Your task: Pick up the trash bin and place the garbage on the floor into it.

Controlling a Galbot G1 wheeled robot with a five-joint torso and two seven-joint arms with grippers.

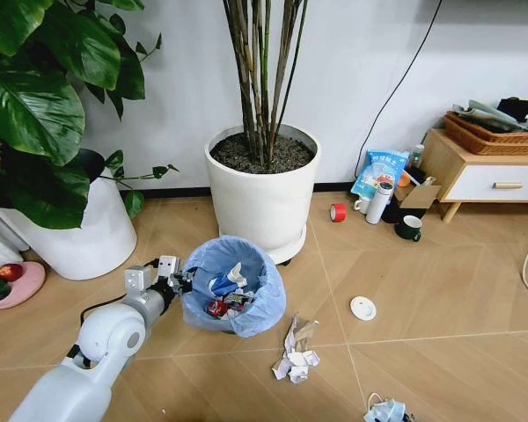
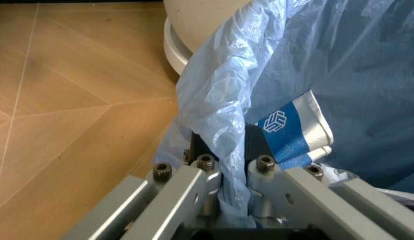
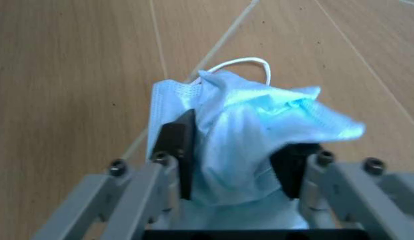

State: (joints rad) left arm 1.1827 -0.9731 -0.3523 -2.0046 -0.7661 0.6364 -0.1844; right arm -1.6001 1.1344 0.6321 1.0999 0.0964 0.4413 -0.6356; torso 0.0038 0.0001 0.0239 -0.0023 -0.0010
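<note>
The trash bin (image 1: 244,316), lined with a light-blue bag, stands on the floor (image 1: 440,299) in front of a white plant pot. My left gripper (image 1: 181,283) is shut on the bin's rim; in the left wrist view its fingers (image 2: 227,150) pinch the bag fold (image 2: 217,95). Inside the bin lie a red can and paper (image 1: 227,297) and a blue-white carton (image 2: 294,130). My right gripper (image 3: 234,162) is closing on the light-blue face mask (image 3: 250,117), which also shows at the lower edge of the head view (image 1: 385,411). Crumpled paper (image 1: 296,353) and a white disc (image 1: 363,308) lie on the floor.
The white bamboo pot (image 1: 262,198) stands just behind the bin, and a second pot (image 1: 88,233) with big leaves at the left. A red tape roll (image 1: 337,212), mugs (image 1: 409,228) and a wooden cabinet (image 1: 484,167) are at the back right. A pink dish (image 1: 13,283) sits far left.
</note>
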